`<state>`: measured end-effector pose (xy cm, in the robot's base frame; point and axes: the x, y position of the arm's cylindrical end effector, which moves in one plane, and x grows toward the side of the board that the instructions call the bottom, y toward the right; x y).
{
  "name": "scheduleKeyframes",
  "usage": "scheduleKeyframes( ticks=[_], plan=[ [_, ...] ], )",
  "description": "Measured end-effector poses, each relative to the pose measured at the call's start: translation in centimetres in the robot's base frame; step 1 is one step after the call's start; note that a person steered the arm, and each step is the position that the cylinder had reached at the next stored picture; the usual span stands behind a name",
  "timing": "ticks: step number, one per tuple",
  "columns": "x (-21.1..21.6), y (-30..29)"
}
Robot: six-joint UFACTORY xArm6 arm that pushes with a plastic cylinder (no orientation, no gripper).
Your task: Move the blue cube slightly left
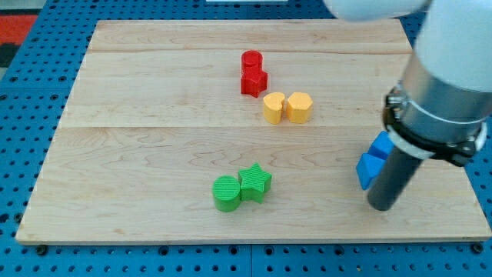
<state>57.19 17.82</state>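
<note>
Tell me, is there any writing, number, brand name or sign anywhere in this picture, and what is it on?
None: no word, number, logo or sign shows.
The wooden board is plain.
The red blocks, yellow blocks, green blocks and blue blocks bear no marks.
The arm's grey and white body and my tip carry no label.

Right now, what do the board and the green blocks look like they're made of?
The board looks like pale wood with a smooth matte finish: fine grain lines and plank seams run across it. The green cylinder and green star look like moulded or printed plastic, going by their flat uniform colour and faint ridged tops, though painted wood can't be ruled out.
</note>
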Motion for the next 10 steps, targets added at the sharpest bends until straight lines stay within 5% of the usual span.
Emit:
scheduleKeyframes(
  ticks=[4, 7, 8, 10],
  plan=[
    [-4.5, 5.1],
    [-7.6, 1.8],
    [-11.7, 3.9],
    [-7.9, 1.3]
  ],
)
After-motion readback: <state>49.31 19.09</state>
